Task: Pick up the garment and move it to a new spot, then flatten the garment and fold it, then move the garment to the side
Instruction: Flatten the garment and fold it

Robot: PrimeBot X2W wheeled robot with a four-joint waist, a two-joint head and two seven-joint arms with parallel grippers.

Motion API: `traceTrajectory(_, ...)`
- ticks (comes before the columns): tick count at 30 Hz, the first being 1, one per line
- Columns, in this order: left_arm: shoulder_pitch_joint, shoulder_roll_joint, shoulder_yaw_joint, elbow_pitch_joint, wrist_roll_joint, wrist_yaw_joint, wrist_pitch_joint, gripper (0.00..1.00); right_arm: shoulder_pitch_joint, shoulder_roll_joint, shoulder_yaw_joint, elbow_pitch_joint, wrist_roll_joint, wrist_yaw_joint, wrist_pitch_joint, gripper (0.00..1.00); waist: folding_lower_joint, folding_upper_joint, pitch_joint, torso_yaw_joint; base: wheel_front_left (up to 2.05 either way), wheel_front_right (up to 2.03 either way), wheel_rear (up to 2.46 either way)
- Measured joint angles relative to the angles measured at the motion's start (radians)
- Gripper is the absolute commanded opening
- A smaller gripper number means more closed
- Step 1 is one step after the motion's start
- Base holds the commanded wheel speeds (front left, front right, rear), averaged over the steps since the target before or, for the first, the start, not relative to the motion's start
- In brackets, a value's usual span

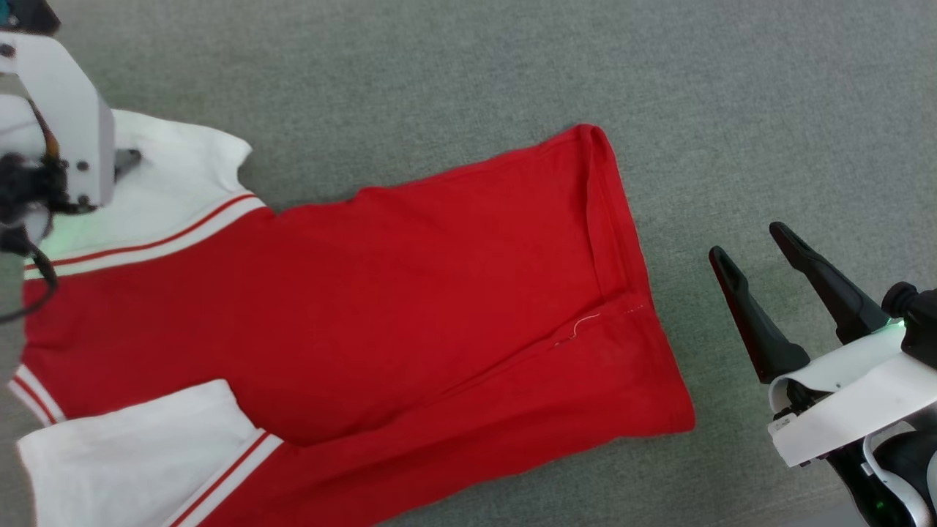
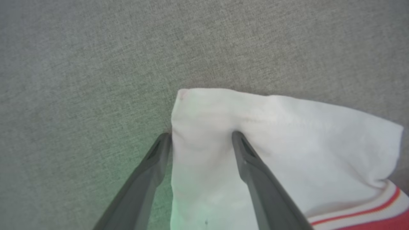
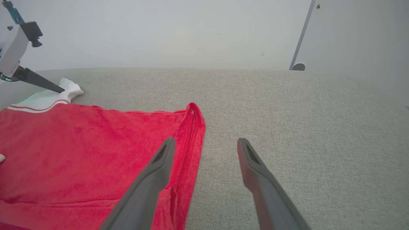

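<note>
Garment (image 1: pixel 381 293) lies plain side up and mostly flat in head view, my right gripper (image 1: pixel 747 240) just off its hem (image 1: pixel 611 219), fingers wide, empty. L wrist: left gripper (image 2: pixel 201 134) spread astride the garment's far white sleeve (image 2: pixel 287 134), not pinching; I reckon it's there to pull that corner flat. R wrist: fingers wide beside the hem, prob. waiting to tug.

1 red jersey shirt (image 1: pixel 410 293) with 2 white sleeves (image 1: pixel 176 183). 2 grippers, the left gripper (image 2: pixel 202 137) and the right gripper (image 1: pixel 745 240), each with 2 dark fingers (image 3: pixel 150 185).
</note>
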Motion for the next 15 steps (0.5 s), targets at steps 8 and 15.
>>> traceTrajectory(8,-0.053,-0.035,0.009,0.1,-0.026,0.002,0.055,0.0,-0.021,-0.001,0.002,0.011,0.026,0.0,0.01,1.0,0.0,0.0,0.037,-0.019,0.0,0.0,0.0)
traceTrajectory(15,-0.076,-0.079,0.005,0.13,-0.029,0.0,0.053,0.0,-0.039,-0.004,-0.011,0.013,0.067,0.0,0.068,1.0,0.0,0.0,0.037,0.003,0.0,0.0,0.0)
